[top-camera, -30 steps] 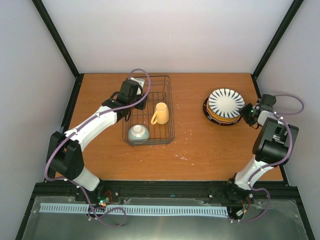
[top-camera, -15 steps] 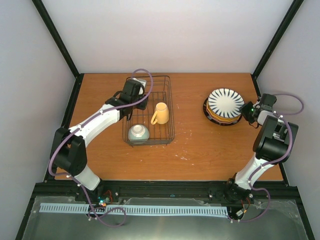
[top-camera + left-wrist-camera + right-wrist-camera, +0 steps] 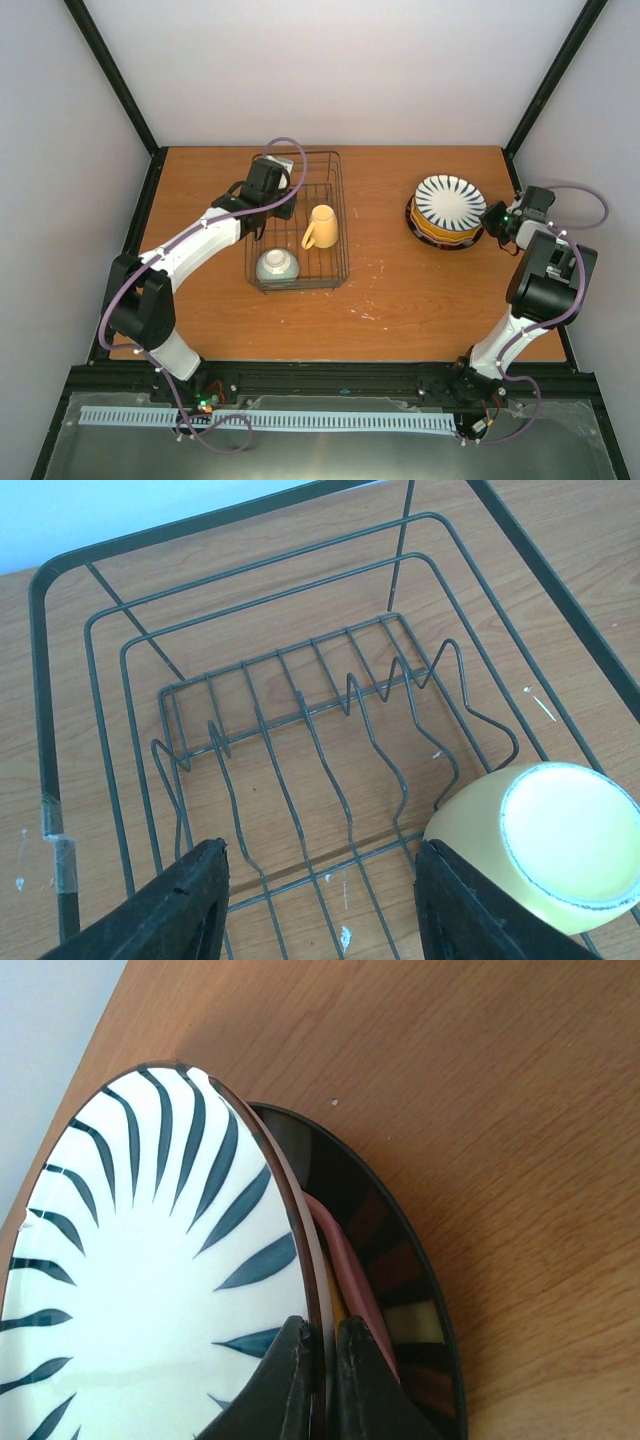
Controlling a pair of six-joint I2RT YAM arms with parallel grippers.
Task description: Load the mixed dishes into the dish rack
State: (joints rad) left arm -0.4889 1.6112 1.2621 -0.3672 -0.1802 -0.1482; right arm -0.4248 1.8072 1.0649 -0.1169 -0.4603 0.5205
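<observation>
Pinching the nearest rim, the right end effector [image 3: 324, 1345] is clamped on the white, black-striped round ceramic plate [image 3: 150, 1290] — stiff, glazed, likely slippery and breakable.

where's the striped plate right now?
Top external view: right side of the table, the striped plate sits on top of the plate stack, its right rim pinched by the right gripper.
</observation>
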